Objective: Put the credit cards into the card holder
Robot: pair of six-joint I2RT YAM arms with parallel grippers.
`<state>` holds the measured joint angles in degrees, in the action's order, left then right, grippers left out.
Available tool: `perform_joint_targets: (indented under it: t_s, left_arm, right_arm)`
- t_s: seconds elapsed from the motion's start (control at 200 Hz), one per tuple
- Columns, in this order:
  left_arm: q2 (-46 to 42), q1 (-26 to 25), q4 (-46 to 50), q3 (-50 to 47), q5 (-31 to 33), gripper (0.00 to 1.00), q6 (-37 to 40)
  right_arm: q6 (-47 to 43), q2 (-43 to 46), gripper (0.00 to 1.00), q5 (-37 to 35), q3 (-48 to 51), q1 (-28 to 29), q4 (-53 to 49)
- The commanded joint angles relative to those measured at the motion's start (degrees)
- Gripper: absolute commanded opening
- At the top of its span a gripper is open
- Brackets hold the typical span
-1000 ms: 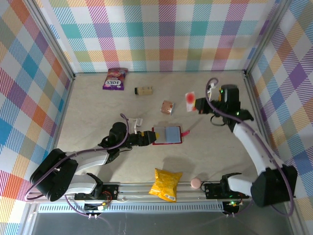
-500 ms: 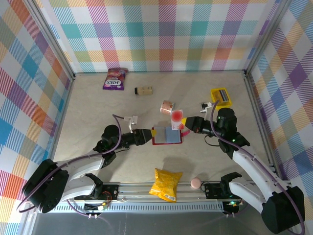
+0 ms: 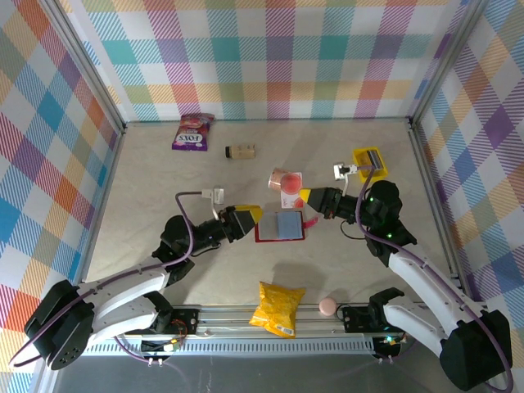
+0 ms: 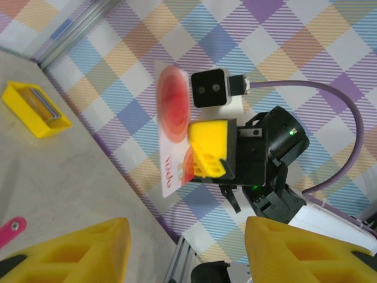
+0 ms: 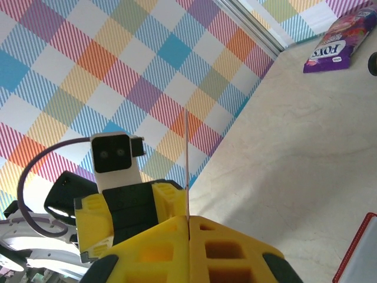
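The small red folding card holder (image 3: 282,240) lies open and flat near the middle of the pale worktop (image 3: 164,180). In the overhead view its long axis runs from 9 to 3 o'clock. One blue plastic card (image 3: 286,224) rests on its inner face.

A thin white plastic credit card with a red-pink disc printed on it (image 3: 291,190) is held above the worktop in the right claw (image 3: 304,197). In the right wrist view that claw's yellow fingers (image 5: 224,247) are pressed together on the card's near end. The white card shows edge-on there, jutting straight out past the tips.

The card holder lies near the white card, at about 7 o'clock from it and lower down. The right arm carries the card, so it is the one placed to deliver it. The card is held roughly flat, like the holder, so the coming move probably calls for little tilting of the card as it descends.

The left claw (image 3: 254,216) is high above the holder's 9 o'clock end. In the left wrist view its jaws stand apart with nothing between them. It does not touch the red edge.

By count there are one holder and two claws. There are one blue card, one white card, and grey card stock (image 3: 373,158) in a small yellow open tray (image 3: 359,155) at 2 o'clock from the holder. How many grey cards are stacked there cannot be told.
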<state>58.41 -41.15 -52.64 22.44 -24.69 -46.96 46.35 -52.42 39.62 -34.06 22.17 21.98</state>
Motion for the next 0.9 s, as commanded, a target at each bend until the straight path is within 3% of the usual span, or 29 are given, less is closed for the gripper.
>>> perform_joint_targets:
  t_s: [0.0, 0.25, 0.55, 0.725, 0.76, 0.795, 0.82, 0.85, 0.895]
  left_arm:
    - [1.59, -0.29, -1.24, 2.94, -0.34, 0.52, 2.77]
    - [9.80, -2.96, -10.31, 5.56, -5.13, 0.49, -0.35]
    - [16.32, -5.13, -19.63, 6.89, -5.73, 0.40, -3.52]
    - [18.40, -5.39, -22.71, 7.48, -5.85, 0.21, -4.63]
    - [18.40, -5.47, -22.65, 7.53, -5.75, 0.16, -4.55]
    - [18.24, -5.45, -22.60, 7.53, -5.43, 0.11, -4.39]
    - [18.10, -5.49, -22.43, 7.49, -5.21, 0.06, -4.22]
    - [17.86, -5.59, -22.26, 7.29, -4.78, 0.00, -3.95]
    - [17.54, -5.53, -21.98, 7.12, -4.21, 0.00, -3.60]
  right_arm:
    - [1.18, -0.14, 0.00, 2.66, -1.33, 0.33, 4.66]
    - [4.22, -0.41, 0.00, 5.09, 0.30, 0.58, 8.69]
    - [4.66, 0.63, 0.00, 4.59, 1.69, 1.29, 8.01]
    - [4.29, 0.63, 0.00, 4.59, 1.54, 1.29, 7.08]
    - [3.98, 0.72, 0.09, 4.49, 1.43, 1.38, 6.51]
    - [3.48, 0.90, 0.27, 4.34, 1.24, 1.35, 5.80]
    - [3.11, 1.09, 0.35, 4.18, 1.12, 1.31, 5.24]
    - [2.64, 1.41, 0.38, 3.95, 1.12, 1.32, 4.49]
    - [2.15, 1.94, 0.38, 3.57, 1.03, 1.30, 3.56]
